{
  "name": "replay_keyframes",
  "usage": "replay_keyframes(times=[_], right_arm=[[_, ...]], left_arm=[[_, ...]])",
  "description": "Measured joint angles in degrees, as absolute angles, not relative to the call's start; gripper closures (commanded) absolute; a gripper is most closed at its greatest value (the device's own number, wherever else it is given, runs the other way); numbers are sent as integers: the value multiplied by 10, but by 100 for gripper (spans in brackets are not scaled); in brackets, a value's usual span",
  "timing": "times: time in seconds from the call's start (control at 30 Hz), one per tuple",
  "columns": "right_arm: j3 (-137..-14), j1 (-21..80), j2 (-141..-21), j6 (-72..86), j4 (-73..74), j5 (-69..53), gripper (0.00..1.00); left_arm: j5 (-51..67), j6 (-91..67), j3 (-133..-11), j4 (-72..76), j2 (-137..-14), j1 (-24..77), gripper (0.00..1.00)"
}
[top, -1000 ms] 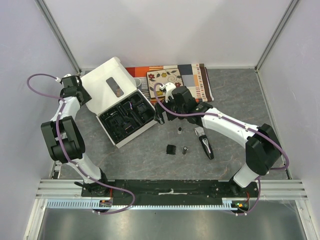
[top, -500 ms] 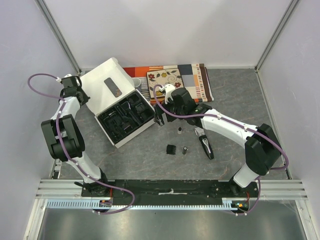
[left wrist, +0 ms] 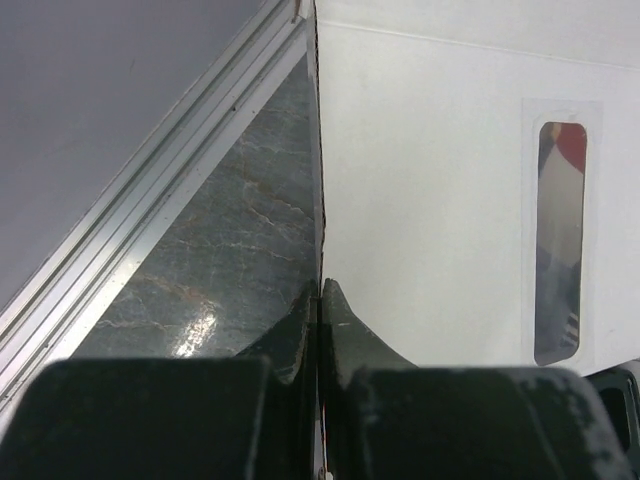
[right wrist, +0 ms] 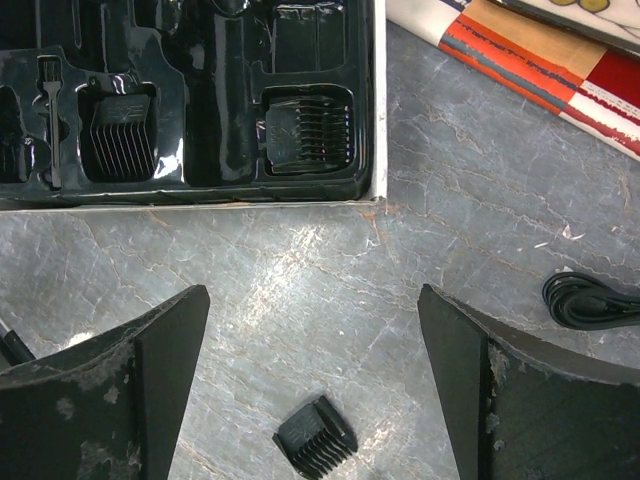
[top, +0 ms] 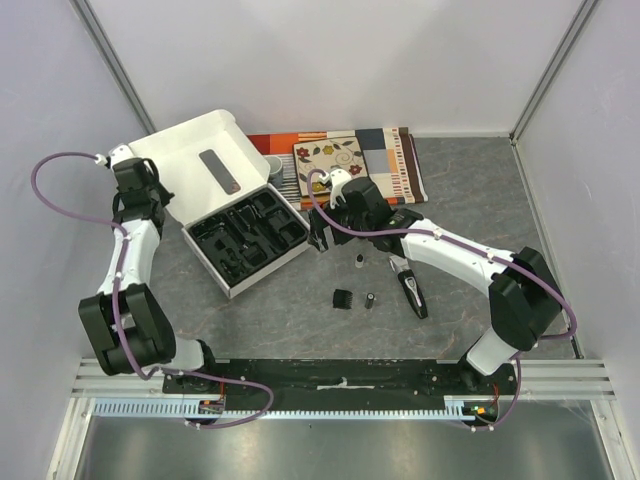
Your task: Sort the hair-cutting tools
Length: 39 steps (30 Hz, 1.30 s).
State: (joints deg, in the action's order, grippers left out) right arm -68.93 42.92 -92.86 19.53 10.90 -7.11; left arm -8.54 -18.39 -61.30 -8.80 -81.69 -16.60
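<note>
The left pincer (left wrist: 320, 292) is clenched on the edge of the white lid (left wrist: 420, 180), its arm reaching far back-left. The right pincer (right wrist: 312, 298) hangs spread wide above the comb guard (right wrist: 315, 437), whose moulded mark is too small to read. The clipper (top: 410, 288) lies on the table (top: 290, 320).

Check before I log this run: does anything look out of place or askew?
The white box sits skewed, its lid edge pinched by the left gripper. The hair clipper and a comb guard lie loose outside it.

A lab robot cell. White panels (top: 350, 60) in aluminium posts (top: 546, 72) enclose the grey bench (top: 280, 320) (marble-patterned top). An aluminium rail (top: 580, 378) runs along its near edge.
</note>
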Motion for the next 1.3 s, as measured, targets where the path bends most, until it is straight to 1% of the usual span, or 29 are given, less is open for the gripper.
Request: replay_keyframes(times=[0.17, 0.4, 0.63, 0.9, 1.03, 1.13, 1.2, 1.23, 1.27, 1.3], right_arm=[[-680, 429, -929, 200, 107, -67, 6], [-659, 429, -928, 203, 105, -62, 6], [-648, 429, -926, 208, 105, -55, 6], [-636, 429, -914, 211, 105, -49, 6], [-626, 430, -908, 210, 105, -42, 5], [-622, 430, -908, 211, 107, -38, 4], [-621, 430, -908, 211, 107, -35, 4], [-620, 430, -908, 211, 107, -31, 3], [-619, 430, -908, 211, 108, -28, 3], [-617, 430, -908, 211, 108, -25, 2]], left_arm=[[-102, -183, -583, -80, -774, -134, 98], [-107, -184, -511, -76, -694, -83, 98], [-106, -184, -457, -74, -614, -74, 98], [-123, -183, -429, -60, -600, -69, 97], [-135, -182, -406, -56, -580, -60, 92], [-140, -178, -403, -58, -572, -45, 87], [-141, -175, -403, -60, -572, -33, 78], [-142, -174, -403, -63, -573, -27, 72], [-142, -172, -403, -65, -573, -23, 58], [-142, -170, -404, -70, -574, -19, 52]])
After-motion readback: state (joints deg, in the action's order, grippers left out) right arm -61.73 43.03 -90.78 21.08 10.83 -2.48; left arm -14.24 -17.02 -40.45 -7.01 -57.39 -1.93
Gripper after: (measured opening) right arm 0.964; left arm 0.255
